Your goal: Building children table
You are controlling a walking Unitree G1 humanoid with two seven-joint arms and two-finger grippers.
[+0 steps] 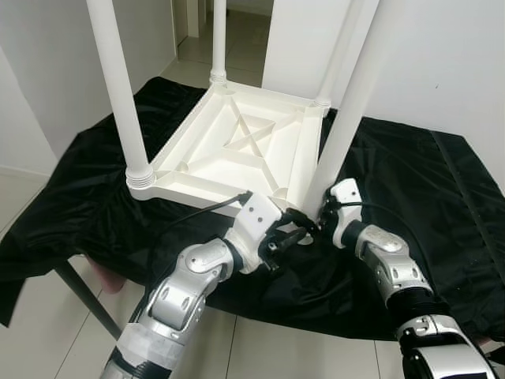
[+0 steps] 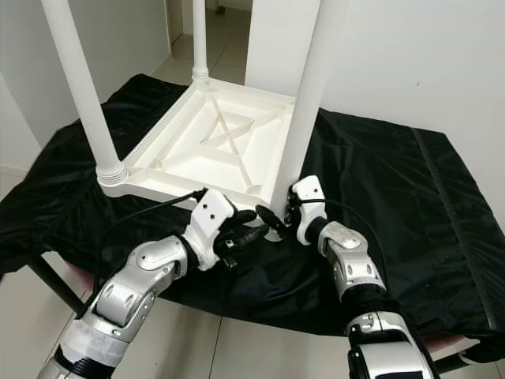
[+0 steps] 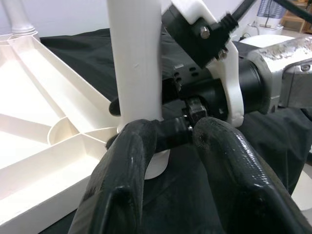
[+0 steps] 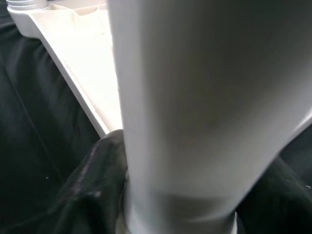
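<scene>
A white plastic children's table [image 1: 237,150] lies upside down on a black cloth. Three legs stand in its corners: near left [image 1: 118,87], far left [image 1: 218,39] and far right [image 1: 341,55]. The fourth leg [image 1: 353,103] rises tilted from the near right corner socket. My right gripper [image 1: 322,212] is shut on this leg just above its base, with black fingers [image 4: 97,170] on both sides of it. My left gripper [image 1: 298,229] is open right beside the same corner, its fingers [image 3: 122,170] pointing at the leg's base and the right gripper.
The black cloth [image 1: 410,174] covers a low support and hangs over its front edge. A dark metal leg [image 1: 79,292] of that support shows at the lower left. White walls stand close on both sides, with a doorway [image 1: 237,31] behind. Pale tiled floor [image 1: 276,347] lies below.
</scene>
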